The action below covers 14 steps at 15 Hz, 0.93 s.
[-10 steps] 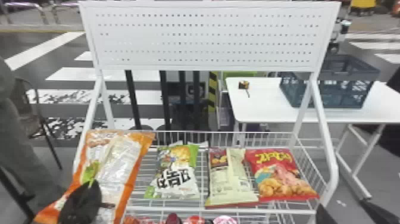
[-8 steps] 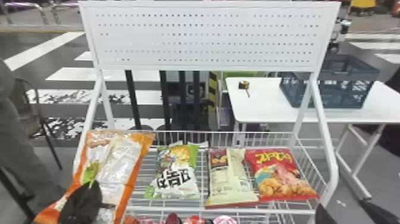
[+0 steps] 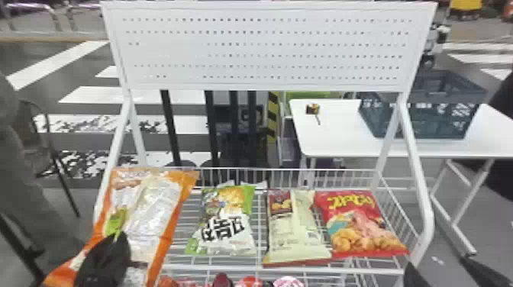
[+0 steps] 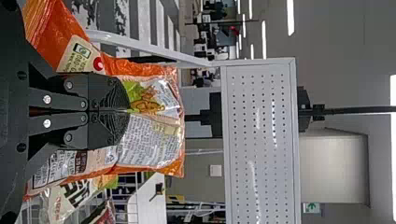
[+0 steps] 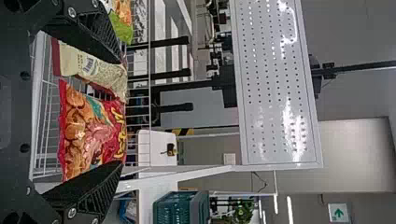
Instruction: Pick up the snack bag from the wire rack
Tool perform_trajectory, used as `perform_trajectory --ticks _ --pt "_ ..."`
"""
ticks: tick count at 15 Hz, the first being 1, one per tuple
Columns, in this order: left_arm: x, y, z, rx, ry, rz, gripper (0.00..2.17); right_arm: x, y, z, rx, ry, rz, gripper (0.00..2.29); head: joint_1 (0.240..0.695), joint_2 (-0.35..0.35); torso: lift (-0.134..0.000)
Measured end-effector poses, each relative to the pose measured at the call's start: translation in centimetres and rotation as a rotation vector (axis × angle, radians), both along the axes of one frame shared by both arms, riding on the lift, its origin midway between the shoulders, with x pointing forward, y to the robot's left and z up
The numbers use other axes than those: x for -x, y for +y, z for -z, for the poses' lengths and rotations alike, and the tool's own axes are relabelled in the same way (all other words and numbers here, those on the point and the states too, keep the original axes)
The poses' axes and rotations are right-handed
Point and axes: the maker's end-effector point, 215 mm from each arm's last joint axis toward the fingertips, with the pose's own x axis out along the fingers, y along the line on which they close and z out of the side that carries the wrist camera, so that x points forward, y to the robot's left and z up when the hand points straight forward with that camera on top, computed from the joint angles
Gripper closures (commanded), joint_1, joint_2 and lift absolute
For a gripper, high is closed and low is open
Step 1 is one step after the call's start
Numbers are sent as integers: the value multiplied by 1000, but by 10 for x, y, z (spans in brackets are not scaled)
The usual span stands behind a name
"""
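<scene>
In the head view my left gripper (image 3: 105, 261) is at the lower left, over the orange snack bag (image 3: 154, 213), which stands above the rack's left end. The left wrist view has the left gripper (image 4: 126, 111) shut against the orange bag (image 4: 159, 140), its fingers together with nothing between them. My right gripper (image 3: 444, 273) is at the bottom right corner in the head view, in front of the wire rack (image 3: 290, 270). In the right wrist view the right gripper (image 5: 122, 112) is open, its fingers wide apart, with the red bag (image 5: 88, 133) beyond them.
On the rack lie a green-white bag (image 3: 227, 221), a cream bag (image 3: 294, 229) and a red bag (image 3: 360, 225). A white perforated panel (image 3: 267, 49) rises behind. Farther back is a white table (image 3: 336, 137) with a dark crate (image 3: 423, 118). More packages sit on a lower level.
My left gripper and the orange bag have not shifted in the head view. The right arm looks unmoved.
</scene>
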Motion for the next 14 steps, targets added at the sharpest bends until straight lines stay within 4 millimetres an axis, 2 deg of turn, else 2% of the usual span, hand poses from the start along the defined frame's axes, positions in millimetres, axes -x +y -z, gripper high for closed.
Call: perform_trajectory --ticks 3,5,7,10,13,14 --pt "1 0 1 -1 1 0 1865 -4 2 10 -7 13 3 134 499 0 0" --pt "1 -2 1 -1 3 3 1865 -23 8 31 -1 30 12 134 499 0 0" --pt "0 -4 3 -1 5 6 1865 -62 29 64 32 64 -8 134 499 0 0" --pt "0 -5 8 -4 11 5 1868 -129 46 96 75 115 -25 134 499 0 0" --pt "-2 -4 14 -5 21 4 1868 -190 32 118 143 172 4 134 499 0 0" --pt "-3 -4 16 -5 22 4 1868 -203 26 122 160 184 15 140 499 0 0"
